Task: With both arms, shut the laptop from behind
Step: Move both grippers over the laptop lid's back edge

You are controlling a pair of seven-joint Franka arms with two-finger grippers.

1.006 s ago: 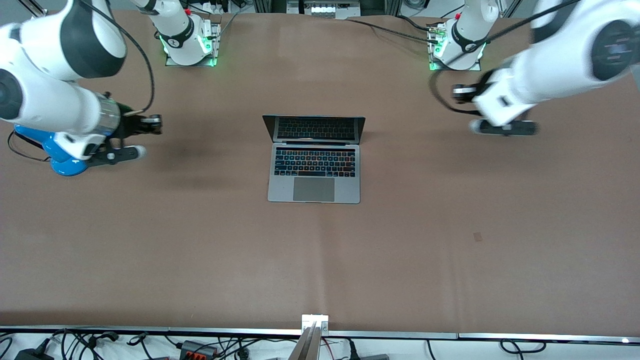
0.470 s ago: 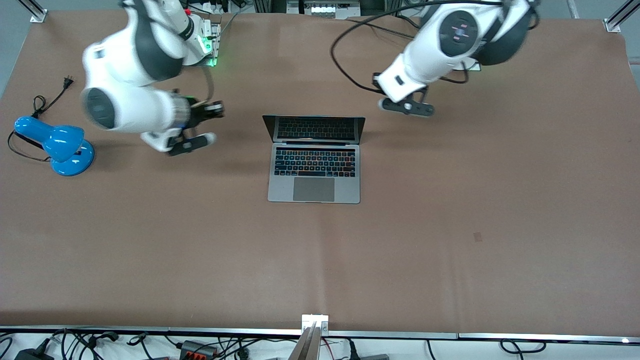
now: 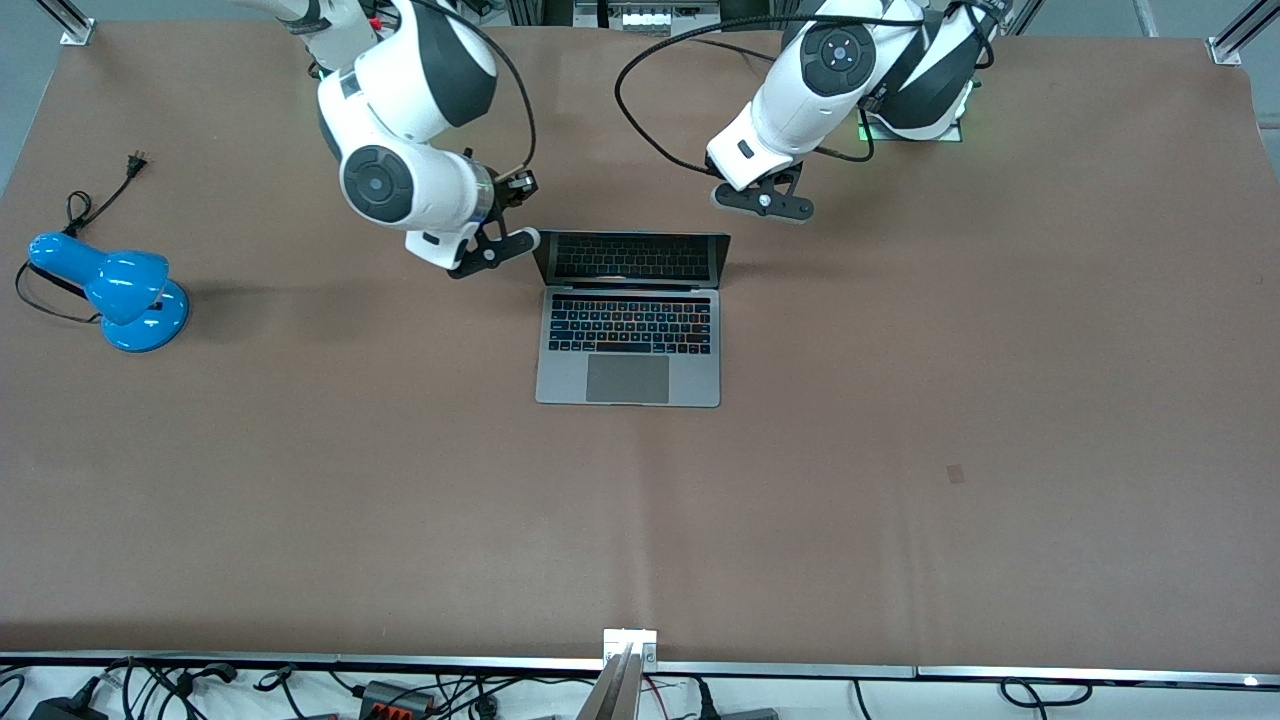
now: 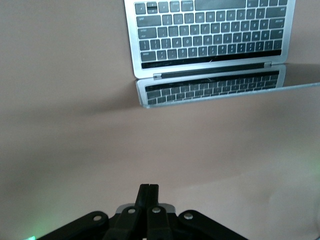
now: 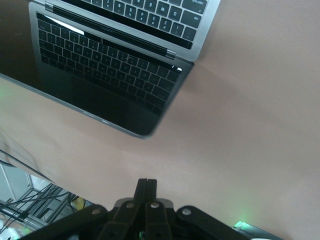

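The grey-silver laptop (image 3: 629,345) lies open at the table's middle, its dark screen (image 3: 630,256) upright and mirroring the black keyboard. My right gripper (image 3: 497,250) is shut and empty, close beside the screen's corner at the right arm's end. My left gripper (image 3: 765,203) is shut and empty, over the table off the screen's corner toward the left arm's base. The left wrist view shows the shut fingertips (image 4: 148,189) and the laptop (image 4: 210,45) past bare table. The right wrist view shows its shut fingertips (image 5: 146,184) and the screen (image 5: 105,85).
A blue desk lamp (image 3: 120,290) with its black cord and plug (image 3: 135,160) stands at the right arm's end of the brown table. Loose black cables hang from both arms. Wires and metal framing run along the table's near edge (image 3: 630,645).
Both arms have swung in from the table's ends toward the laptop's screen. The right gripper now sits by one screen corner, the left near the other. The laptop has not moved.
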